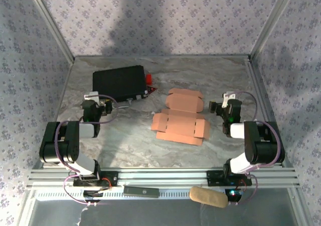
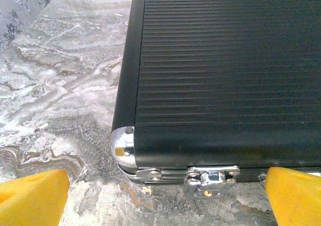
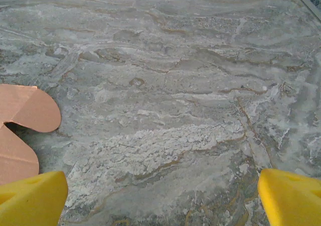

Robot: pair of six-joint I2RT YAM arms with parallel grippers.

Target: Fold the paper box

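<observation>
The paper box is a flat salmon-orange die-cut sheet with flaps, lying in the middle of the marble table. Two of its rounded flaps reach into the right wrist view at the left edge. My right gripper hovers just right of the sheet, open, its yellow fingertips wide apart over bare table. My left gripper is at the left, open, with nothing between its yellow fingertips. It faces the near edge of the black case.
The black ribbed case with chrome corner and latch lies at the back left, a small red item at its right side. A tan oblong pad and a dark bar rest by the front rail. Patterned walls enclose the table.
</observation>
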